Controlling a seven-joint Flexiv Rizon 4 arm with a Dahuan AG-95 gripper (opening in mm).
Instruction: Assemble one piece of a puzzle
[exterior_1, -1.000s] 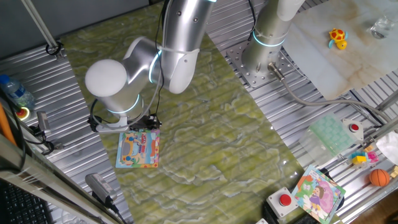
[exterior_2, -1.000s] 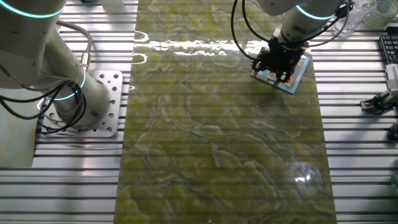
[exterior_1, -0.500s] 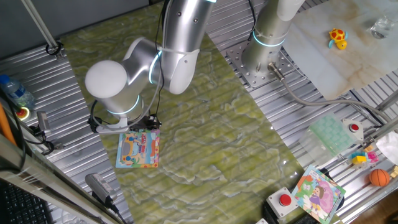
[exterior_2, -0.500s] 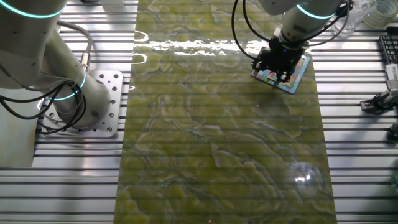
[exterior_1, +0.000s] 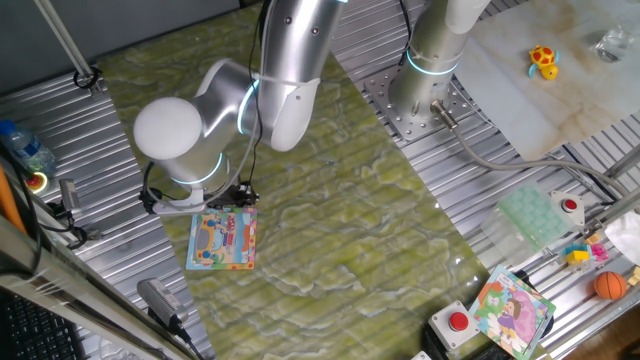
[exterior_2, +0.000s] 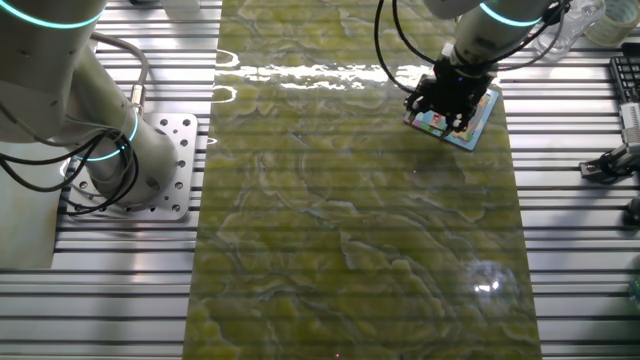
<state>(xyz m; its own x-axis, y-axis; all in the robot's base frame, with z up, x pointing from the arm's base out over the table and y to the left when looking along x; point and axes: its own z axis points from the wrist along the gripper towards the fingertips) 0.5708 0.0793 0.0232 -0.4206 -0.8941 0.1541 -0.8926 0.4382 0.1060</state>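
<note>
Puzzle (exterior_1: 222, 241) on green mat, top edge hidden under fingers (exterior_2: 447, 106)

No lettering, label, brand or number is legible in either view; the puzzle (exterior_1: 222, 240) shows only a cartoon picture.

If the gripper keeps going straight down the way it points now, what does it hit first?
Most likely the puzzle. The gripper points down over the board's upper part, near its edge, in both views. Whether the fingers already touch it, or hold the piece, is too small to tell. Below lies the green mat.
</note>
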